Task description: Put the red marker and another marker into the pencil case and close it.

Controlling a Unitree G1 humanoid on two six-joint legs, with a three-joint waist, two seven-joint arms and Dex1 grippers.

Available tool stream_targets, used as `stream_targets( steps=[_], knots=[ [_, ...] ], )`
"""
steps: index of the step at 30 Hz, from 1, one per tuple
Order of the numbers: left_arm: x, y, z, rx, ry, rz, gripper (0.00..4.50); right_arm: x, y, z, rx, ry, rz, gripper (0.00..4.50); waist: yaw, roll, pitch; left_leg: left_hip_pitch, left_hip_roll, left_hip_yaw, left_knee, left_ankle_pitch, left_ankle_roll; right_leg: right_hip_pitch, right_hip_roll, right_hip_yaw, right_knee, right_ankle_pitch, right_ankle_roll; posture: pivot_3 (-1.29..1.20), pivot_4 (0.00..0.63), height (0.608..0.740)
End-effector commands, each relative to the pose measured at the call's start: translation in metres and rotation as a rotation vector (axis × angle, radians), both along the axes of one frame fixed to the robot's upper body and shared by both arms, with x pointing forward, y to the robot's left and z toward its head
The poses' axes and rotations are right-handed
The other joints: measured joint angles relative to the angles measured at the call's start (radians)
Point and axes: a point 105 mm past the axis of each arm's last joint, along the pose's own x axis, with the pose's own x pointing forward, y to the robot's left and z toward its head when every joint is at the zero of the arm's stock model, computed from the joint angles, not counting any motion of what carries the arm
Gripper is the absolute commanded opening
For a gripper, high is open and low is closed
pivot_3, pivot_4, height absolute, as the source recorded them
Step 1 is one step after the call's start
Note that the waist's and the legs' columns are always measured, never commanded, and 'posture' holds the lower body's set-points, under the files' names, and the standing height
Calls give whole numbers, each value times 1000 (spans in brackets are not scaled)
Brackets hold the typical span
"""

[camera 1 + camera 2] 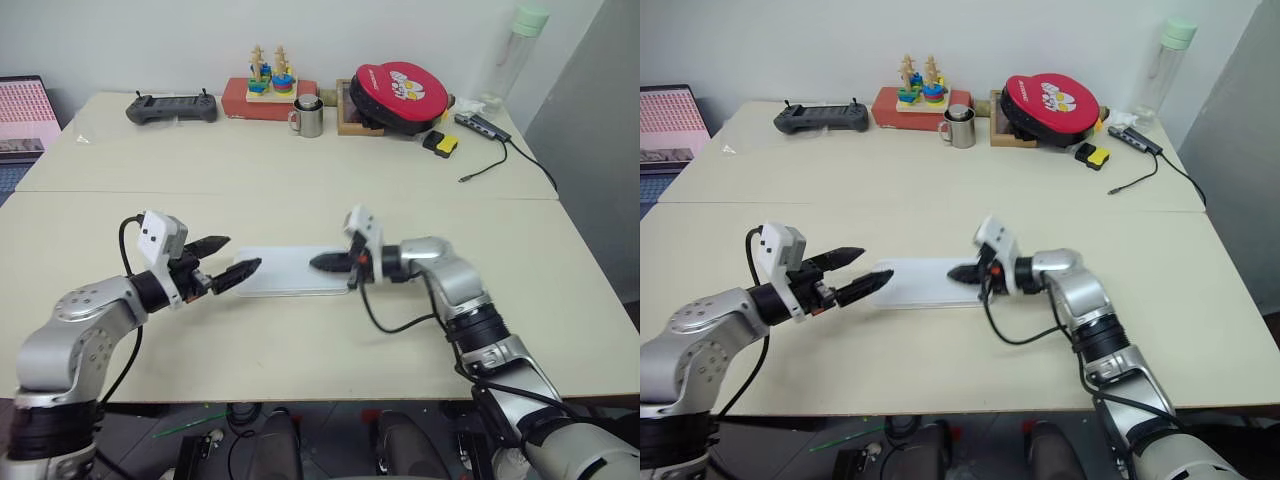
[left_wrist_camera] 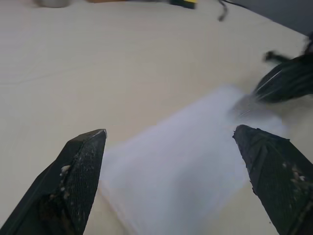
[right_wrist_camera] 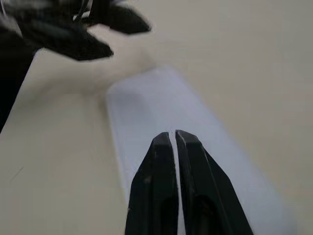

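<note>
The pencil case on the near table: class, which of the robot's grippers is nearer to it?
Right. The right gripper is over the pencil case's right end, jaws nearly together. The left gripper hovers just off its left end, jaws spread wide.

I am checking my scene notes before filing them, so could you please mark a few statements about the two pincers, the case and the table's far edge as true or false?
1. The white rectangular plastic pencil case lies flat with its lid shut. True.
2. The left pincer is clamped shut. False: its two black fingers stand wide apart at the case's left end.
3. The right pincer has its fingers nearly together over the case. True.
4. The right pincer carries a red marker. False: nothing shows between its fingers.
5. A metal mug stands near the far edge of the beige table. True.
6. The round red pouch lies beside the case. False: it sits far back, right of the mug.
</note>
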Motion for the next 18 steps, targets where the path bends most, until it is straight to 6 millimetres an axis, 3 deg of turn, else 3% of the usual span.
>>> stream_targets(
  steps=[1,8,13,14,18],
  knots=[
    [10,25,14,40,-72,110,4500,0,-36,4,41,-4,-161,1323,1,0,0,0,0,0,0,0,0,0,0,0,0,0,0,0,150,740],
    [17,52,8,69,-70,213,4500,3,-78,0,37,-11,-380,3124,-15,0,0,0,0,0,-2,0,0,-1,0,1,0,-1,-1,0,150,740],
    [18,63,14,90,-83,232,4500,7,-91,8,38,-41,-458,4310,-16,0,0,0,0,0,-1,0,0,-1,0,1,0,0,-1,0,150,740],
    [18,66,14,88,-84,246,4500,7,-92,8,43,-38,-460,4483,-16,0,0,0,0,0,-1,0,0,-1,0,1,0,0,-1,0,150,740],
    [21,64,14,85,-93,240,4500,6,-92,4,38,-33,-461,4483,-16,0,0,0,0,0,-1,0,0,0,0,1,0,0,-1,0,150,740]
  ],
)
